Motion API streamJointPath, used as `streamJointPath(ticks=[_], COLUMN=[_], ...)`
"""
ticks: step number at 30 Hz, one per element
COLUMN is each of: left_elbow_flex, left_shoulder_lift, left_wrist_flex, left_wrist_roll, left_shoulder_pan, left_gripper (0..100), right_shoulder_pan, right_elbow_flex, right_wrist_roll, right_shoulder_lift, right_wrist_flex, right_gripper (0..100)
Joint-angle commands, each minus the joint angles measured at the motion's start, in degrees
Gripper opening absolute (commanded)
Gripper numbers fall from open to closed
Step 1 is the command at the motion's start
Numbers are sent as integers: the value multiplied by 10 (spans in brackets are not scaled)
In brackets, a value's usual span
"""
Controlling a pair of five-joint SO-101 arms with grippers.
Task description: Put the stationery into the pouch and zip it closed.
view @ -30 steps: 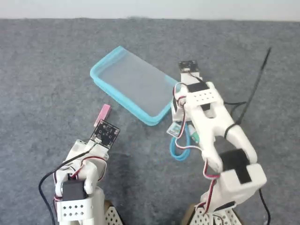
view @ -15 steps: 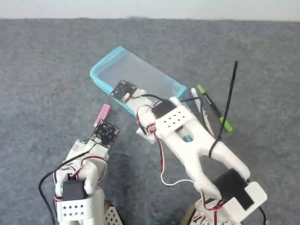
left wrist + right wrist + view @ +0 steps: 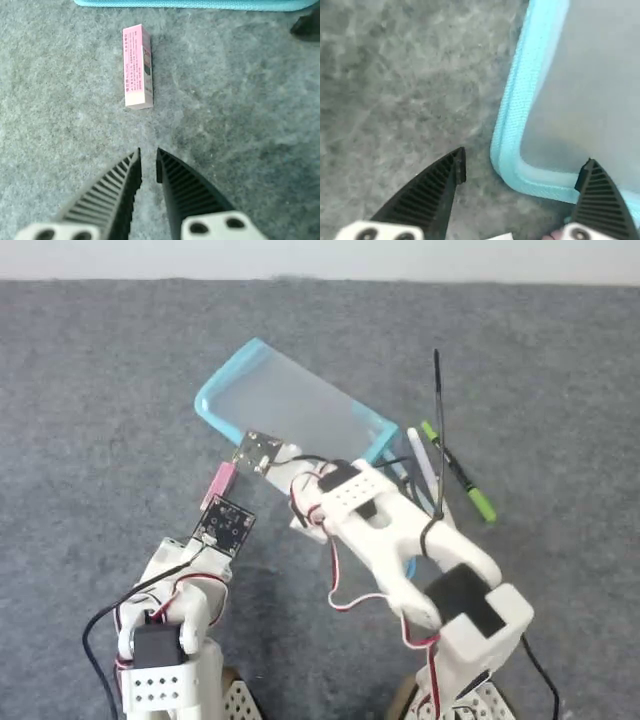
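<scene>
Broadly: grey felt-covered worktop (image 3: 100,390), far edge meeting a pale wall.

Pouch (image 3: 300,410): turquoise trim, translucent face, lying flat and skewed about mid-worktop, nearer the far edge than the near one. Cannot tell the state of the zip.

Right gripper (image 3: 525,162): over the pouch's near long edge, towards its right end. Jaws spread wide, straddling a rounded corner of the turquoise trim, one tip over felt, the other over the pouch face. Nothing pinched.

Left gripper (image 3: 148,152): low over the felt towards the near left corner of the worktop. Jaws drawn almost together with a thin gap, holding nothing.

Green pen (image 3: 462,478) and white pen (image 3: 424,462): side by side on the felt just beside the pouch's right end, the white one partly under the right arm.

Pink eraser (image 3: 137,67): flat on the felt, near the pouch's near edge but apart from it, ahead of the left gripper's tips and clear of them.
</scene>
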Motion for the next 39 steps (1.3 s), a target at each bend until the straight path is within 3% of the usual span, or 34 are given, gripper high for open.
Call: streamJointPath(ticks=[1,7,17,25,39], left_elbow_flex=[-5,-5,-5,-5,-5], left_shoulder_lift=[-11,-11,-11,-11,-11], left_wrist_flex=[-13,-13,-13,-13,-13], left_wrist_roll=[-5,-5,-5,-5,-5], left_shoulder_pan=[-1,-1,-2,-2,-2], left_gripper=[49,49,49,49,49], right_shoulder_pan=[36,80,73,108,137], right_elbow_flex=[-46,-64,-25,91,11], right_wrist_roll=[6,2,-176,-244,-248], right_shoulder_lift=[3,-8,-222,-209,-18], right_wrist_flex=[-7,23,175,87,18], right_gripper=[330,329,330,329,328])
